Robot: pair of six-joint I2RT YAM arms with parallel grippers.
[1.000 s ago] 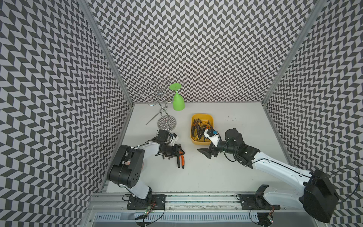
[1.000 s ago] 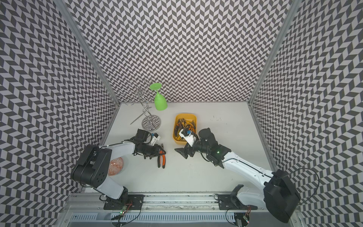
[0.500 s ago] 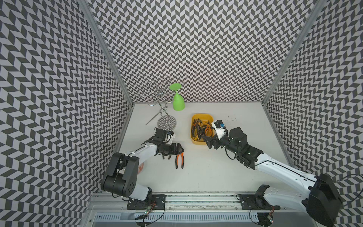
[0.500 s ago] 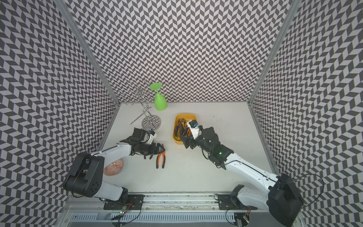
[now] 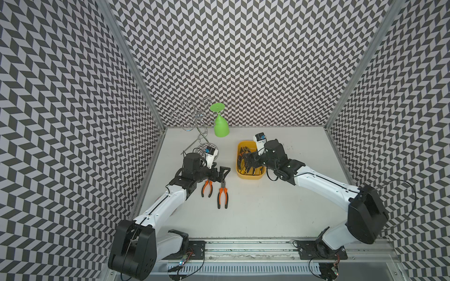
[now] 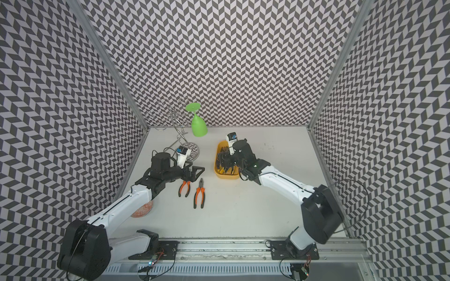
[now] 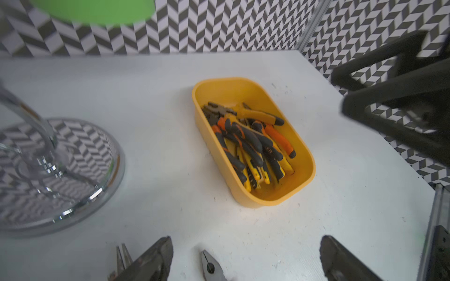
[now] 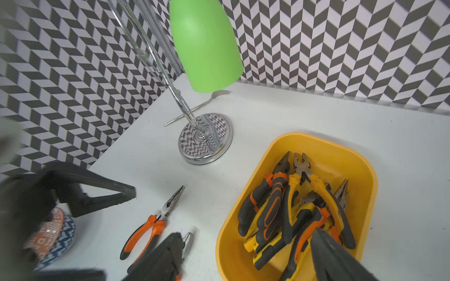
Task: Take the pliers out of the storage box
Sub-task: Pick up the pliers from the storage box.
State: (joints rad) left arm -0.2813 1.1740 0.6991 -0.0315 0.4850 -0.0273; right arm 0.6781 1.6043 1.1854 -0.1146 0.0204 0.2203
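Mostly — pliers (image 8: 272,211) inside storage box (image 8: 350,158)

Two pliers (image 5: 222,189) out, more in one tub (image 5: 250,176).
Two orange-handled pairs lie loose; the heap (image 7: 248,141) in the single yellow tub is too tangled to count from here. Also one green glass (image 5: 221,126), one chrome stand (image 8: 207,141), one patterned bowl (image 6: 142,210).

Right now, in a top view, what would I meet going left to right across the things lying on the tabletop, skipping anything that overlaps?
Orange patterned dish → shorter orange-handled pliers → longer orange-handled pliers → yellow storage box.
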